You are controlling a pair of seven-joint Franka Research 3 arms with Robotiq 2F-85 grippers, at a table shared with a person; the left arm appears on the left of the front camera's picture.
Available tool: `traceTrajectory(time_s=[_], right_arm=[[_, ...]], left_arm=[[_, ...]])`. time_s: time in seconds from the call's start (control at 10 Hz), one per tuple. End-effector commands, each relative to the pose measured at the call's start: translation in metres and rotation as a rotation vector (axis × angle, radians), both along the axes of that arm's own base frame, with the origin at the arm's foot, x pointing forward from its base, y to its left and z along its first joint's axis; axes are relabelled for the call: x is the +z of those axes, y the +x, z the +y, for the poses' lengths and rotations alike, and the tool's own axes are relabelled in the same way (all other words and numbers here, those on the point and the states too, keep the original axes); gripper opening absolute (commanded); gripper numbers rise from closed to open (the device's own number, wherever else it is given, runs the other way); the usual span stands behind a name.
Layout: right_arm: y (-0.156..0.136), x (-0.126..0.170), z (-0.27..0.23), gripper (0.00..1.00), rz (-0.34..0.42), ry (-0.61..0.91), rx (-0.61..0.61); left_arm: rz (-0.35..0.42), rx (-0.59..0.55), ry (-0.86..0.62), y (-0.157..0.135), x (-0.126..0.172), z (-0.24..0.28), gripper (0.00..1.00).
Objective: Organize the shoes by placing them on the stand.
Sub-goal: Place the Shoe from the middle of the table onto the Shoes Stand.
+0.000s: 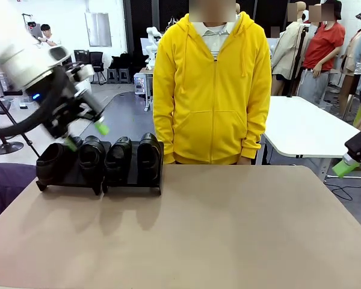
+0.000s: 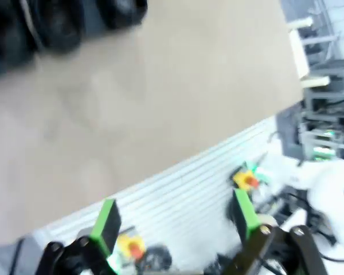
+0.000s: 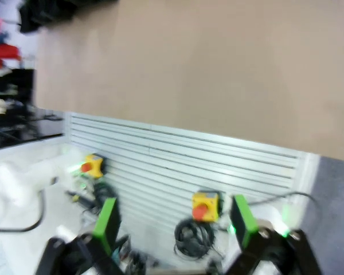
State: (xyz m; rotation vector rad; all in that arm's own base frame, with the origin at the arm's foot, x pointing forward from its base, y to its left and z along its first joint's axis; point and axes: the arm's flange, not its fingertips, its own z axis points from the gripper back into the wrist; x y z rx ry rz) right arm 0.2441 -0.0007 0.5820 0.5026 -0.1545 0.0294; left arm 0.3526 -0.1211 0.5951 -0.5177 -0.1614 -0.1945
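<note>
Black leather shoes (image 1: 99, 158), four in a row, sit on the stand (image 1: 132, 183) at the table's (image 1: 216, 229) far left, just below and beside the left gripper (image 1: 85, 135), whose green pads are spread with nothing between them. Far off at the table's right edge, the right gripper (image 3: 175, 220) also stands spread and empty. Behind the table stands a person in a yellow hoodie (image 1: 212, 90).
</note>
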Motion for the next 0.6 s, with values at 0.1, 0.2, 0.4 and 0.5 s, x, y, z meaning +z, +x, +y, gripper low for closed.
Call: traceTrajectory(time_s=[0.1, 0.2, 0.4, 0.5], right_arm=[[0.001, 0.002, -0.003, 1.0, -0.012, 0.015, 0.021], [0.001, 0.002, -0.003, 1.0, -0.012, 0.015, 0.021], [0.001, 0.002, -0.003, 1.0, -0.012, 0.015, 0.021], [0.001, 0.002, -0.003, 1.0, -0.012, 0.015, 0.021]], left_arm=[[-0.015, 0.122, -0.035, -0.133, -0.041, 0.036, 1.0], [-0.027, 0.143, -0.102, -0.142, -0.056, 0.06, 1.0], [0.078, 0.128, -0.156, -0.081, -0.099, 0.109, 1.0], [-0.011, 0.129, -0.083, -0.134, -0.054, 0.061, 1.0]])
